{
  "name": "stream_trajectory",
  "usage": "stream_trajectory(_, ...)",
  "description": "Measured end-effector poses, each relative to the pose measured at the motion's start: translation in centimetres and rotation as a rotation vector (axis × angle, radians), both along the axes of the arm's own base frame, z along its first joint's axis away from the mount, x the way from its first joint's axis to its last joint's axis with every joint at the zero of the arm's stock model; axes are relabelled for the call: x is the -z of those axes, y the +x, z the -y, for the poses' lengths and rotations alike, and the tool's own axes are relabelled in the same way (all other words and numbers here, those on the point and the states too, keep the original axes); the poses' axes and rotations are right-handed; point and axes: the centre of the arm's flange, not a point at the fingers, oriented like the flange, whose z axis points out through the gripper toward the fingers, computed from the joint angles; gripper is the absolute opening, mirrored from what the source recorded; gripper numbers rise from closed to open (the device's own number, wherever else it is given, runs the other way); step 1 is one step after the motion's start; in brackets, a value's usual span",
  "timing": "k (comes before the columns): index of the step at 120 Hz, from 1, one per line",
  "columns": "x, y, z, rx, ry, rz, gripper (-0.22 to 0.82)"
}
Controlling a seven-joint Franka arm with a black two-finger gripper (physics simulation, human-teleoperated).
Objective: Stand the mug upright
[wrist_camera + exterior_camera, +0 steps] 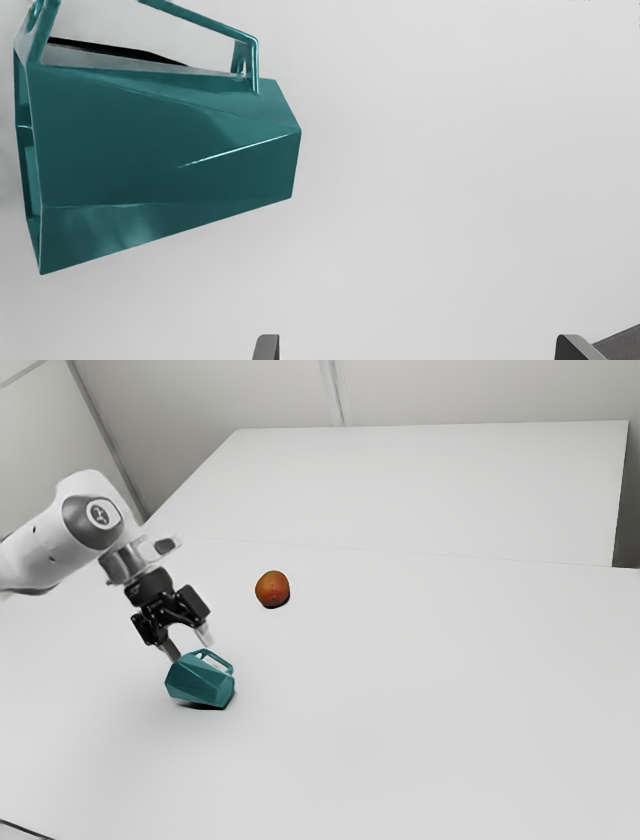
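Observation:
My gripper [192,645] hangs low over the table near the upper edge of the teal mug [200,680] in the exterior view. The mug lies on its side, its handle on the side toward the gripper. In the wrist view my gripper [417,347] stands open, its two fingertips wide apart with bare table between them. There the faceted mug [165,150] lies off beyond one fingertip, with its open mouth at the end farther from the gripper and its narrower base nearer. No contact between fingers and mug can be made out.
An orange-red round fruit [272,588] rests on the white table [430,660], behind the mug and gripper in the exterior view. Pale walls stand beyond the table's far edge.

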Motion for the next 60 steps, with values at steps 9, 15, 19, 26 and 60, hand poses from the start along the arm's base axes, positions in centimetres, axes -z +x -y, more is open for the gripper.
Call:
stream_trajectory(9,0.6,0.3,-1.0,0.040,-0.021,0.053,0.60)
stream_trajectory(15,1.3,0.5,-1.6,0.063,-0.037,0.077,0.60)
stream_trajectory(19,1.7,0.6,-2.0,0.077,-0.048,0.091,0.60)
stream_trajectory(26,2.1,0.7,-2.8,0.100,-0.060,0.121,0.60)
stream_trajectory(60,3.8,0.7,-9.0,0.117,-0.126,0.220,0.60)
